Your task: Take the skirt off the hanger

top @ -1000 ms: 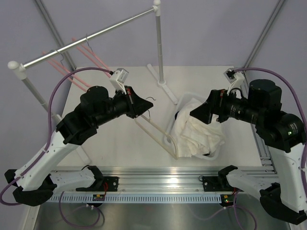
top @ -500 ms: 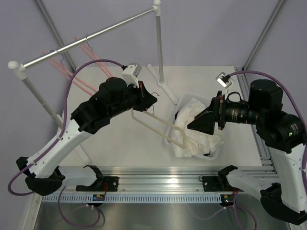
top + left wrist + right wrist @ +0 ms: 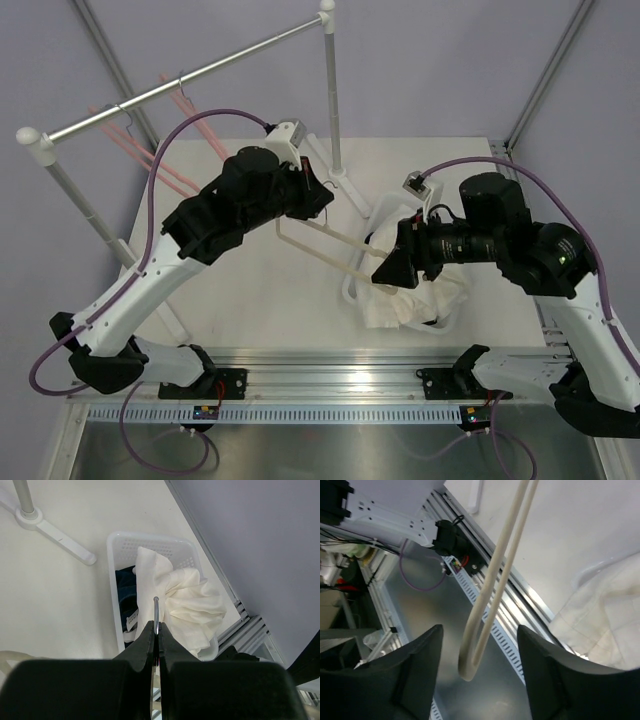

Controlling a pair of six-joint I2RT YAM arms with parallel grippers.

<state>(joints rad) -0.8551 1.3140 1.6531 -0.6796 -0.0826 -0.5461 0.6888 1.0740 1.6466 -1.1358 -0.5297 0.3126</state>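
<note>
The left hand (image 3: 155, 630) is clamped shut on the metal hook (image 3: 156, 611) of the one cream hanger (image 3: 466, 676), held above the bench (image 3: 55, 600). The right hand (image 3: 479, 630) is open, its two fingers flanking the hanger's bare looped end with gaps on both sides. The one white skirt (image 3: 187, 600) lies heaped in the single basket (image 3: 150, 539), near the bench's right edge.

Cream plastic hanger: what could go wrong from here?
The left claw pinches only the metal hook, so the cream plastic hanger may swivel or slip. The right claw stands open around the hanger's looped end, not touching; closing may push it aside. The white skirt bulges over the white plastic basket and may catch the hanger.
</note>
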